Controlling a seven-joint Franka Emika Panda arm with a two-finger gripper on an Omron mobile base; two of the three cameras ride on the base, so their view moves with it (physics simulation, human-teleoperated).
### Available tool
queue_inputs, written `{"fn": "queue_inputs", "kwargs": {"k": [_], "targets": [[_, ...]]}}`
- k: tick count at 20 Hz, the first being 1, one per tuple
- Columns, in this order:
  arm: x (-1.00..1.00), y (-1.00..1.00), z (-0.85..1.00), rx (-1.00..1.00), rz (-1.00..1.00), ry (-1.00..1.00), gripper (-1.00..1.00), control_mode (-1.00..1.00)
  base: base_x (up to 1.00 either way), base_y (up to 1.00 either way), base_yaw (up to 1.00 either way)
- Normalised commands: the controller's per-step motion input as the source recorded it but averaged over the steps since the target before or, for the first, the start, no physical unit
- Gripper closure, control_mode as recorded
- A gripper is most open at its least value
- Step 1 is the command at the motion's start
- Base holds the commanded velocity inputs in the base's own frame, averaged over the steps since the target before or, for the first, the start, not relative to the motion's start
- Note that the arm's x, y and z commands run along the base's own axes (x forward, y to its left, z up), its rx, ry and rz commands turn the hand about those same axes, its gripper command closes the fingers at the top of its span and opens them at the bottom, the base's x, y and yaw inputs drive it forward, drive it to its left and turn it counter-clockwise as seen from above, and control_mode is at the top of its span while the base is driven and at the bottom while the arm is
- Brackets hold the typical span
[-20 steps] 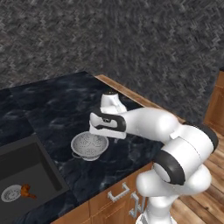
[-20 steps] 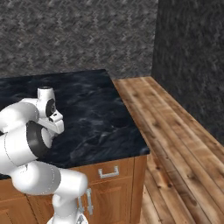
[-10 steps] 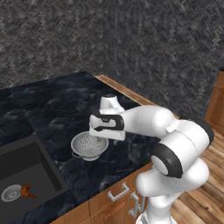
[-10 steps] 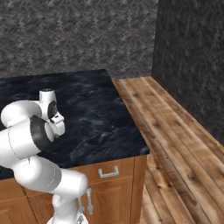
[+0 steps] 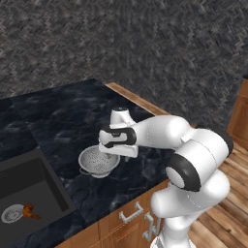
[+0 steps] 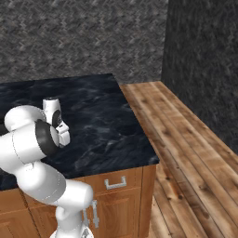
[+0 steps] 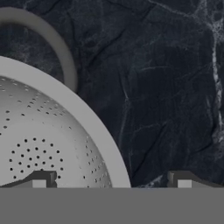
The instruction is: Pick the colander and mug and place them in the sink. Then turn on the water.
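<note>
While jaws stand wide, colander rim between them, on counter

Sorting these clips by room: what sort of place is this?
Most likely a kitchen, rendered: a black marble counter with a sink cut into it, wooden cabinets below, and a colander on top.

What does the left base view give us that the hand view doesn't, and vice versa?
Left base view alone: the sink with its round drain and a small brown object beside it, the wooden cabinet front, the arm reaching over the colander.

Hand view alone: the colander's loop handle and perforations up close, with the open gripper straddling its rim, one fingertip inside the bowl, the other outside.

Both: the colander sitting on the black marble counter.
</note>
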Motion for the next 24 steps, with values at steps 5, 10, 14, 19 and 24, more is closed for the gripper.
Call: {"fn": "queue_inputs", "kwargs": {"k": [5, 10, 14, 19, 24], "targets": [[0.00, 0.04, -0.12, 0.00, 0.00, -0.02, -1.00, -1.00, 0.00, 0.00, 0.00], [0.00, 0.07, -0.06, 0.00, 0.00, -0.04, 1.00, -1.00, 0.00, 0.00, 0.00], [0.00, 0.02, -0.03, 0.00, 0.00, -0.03, 1.00, -1.00, 0.00, 0.00, 0.00], [-0.08, -0.02, 0.00, 0.02, 0.00, 0.00, 1.00, -1.00, 0.00, 0.00, 0.00], [0.00, -0.02, 0.37, 0.00, 0.00, 0.00, 1.00, -1.00, 0.00, 0.00, 0.00]]}}
